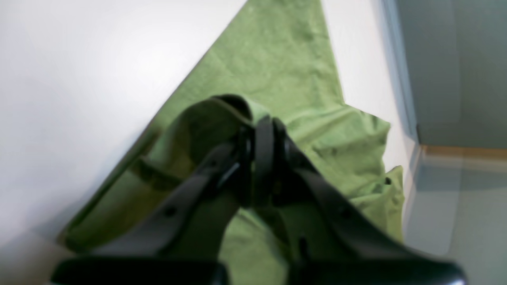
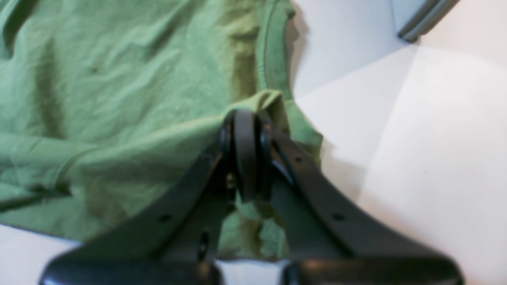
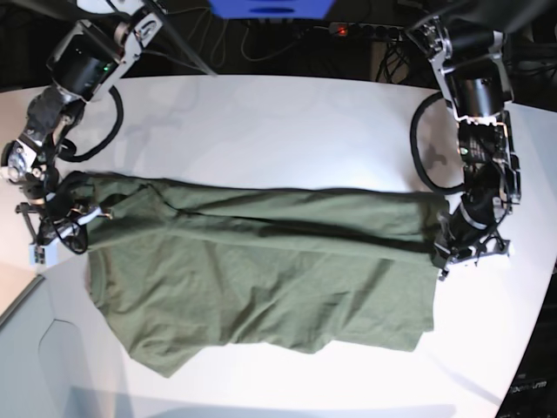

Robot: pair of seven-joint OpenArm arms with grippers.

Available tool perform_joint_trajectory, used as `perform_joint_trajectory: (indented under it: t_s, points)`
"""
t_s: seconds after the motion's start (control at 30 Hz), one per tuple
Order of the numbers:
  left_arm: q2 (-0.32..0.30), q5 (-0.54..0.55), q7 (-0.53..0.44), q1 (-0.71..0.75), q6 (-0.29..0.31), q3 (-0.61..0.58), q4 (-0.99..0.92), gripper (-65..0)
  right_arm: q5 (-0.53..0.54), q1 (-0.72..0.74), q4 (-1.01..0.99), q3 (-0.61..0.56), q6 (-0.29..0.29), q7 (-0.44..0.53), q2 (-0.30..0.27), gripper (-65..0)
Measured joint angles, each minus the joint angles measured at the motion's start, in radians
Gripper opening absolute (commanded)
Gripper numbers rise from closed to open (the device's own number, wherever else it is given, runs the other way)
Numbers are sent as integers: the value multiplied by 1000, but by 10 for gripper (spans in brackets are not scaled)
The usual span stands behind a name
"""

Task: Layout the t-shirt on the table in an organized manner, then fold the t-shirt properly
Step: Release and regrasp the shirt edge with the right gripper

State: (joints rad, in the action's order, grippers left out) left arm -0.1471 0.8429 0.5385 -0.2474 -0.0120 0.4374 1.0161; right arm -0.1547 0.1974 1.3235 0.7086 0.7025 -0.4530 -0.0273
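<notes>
The olive-green t-shirt [image 3: 261, 261] lies spread and wrinkled across the white table [image 3: 278, 122], its long axis running left to right in the base view. My right gripper [image 3: 68, 218] is shut on the shirt's left end, beside the collar [image 2: 273, 51]; the wrist view shows fabric pinched between the fingertips of the right gripper [image 2: 247, 116]. At the shirt's right end my left gripper [image 3: 448, 248] is shut on a lifted fold of the shirt's edge, seen close up in the left gripper [image 1: 263, 122]. A thick fold runs along the shirt's upper half between the two grippers.
The table's straight edge runs to the right and front of my left gripper, with grey floor [image 1: 455, 206] beyond. Another table edge [image 3: 26, 292] lies just below my right gripper. A blue object shows at the back.
</notes>
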Motion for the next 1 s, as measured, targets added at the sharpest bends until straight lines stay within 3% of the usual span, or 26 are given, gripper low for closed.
perform_joint_trajectory:
  t_s: [0.2, 0.4, 0.5, 0.77, 1.0]
  points:
    - [0, -3, 0, -63, 0, 0, -73, -626, 1, 9, -22, 0, 0, 1, -14, -631]
    - [7, -114, 3, -110, 0, 0, -103, -384, -33, 7, -22, -47, 0, 2, -27, -377]
    - [13, -126, 8, -104, 0, 0, -85, -337, -36, 6, -20, -48, 0, 1, -25, -298]
    - [-2, -127, -2, 55, 1, 2, 151, -338, -40, -29, 94, -49, 0, 0, -20, -286]
    - [-31, -134, -1, 130, -3, 1, 70, -334, -40, -125, 174, -47, 0, 0, 5, -285]
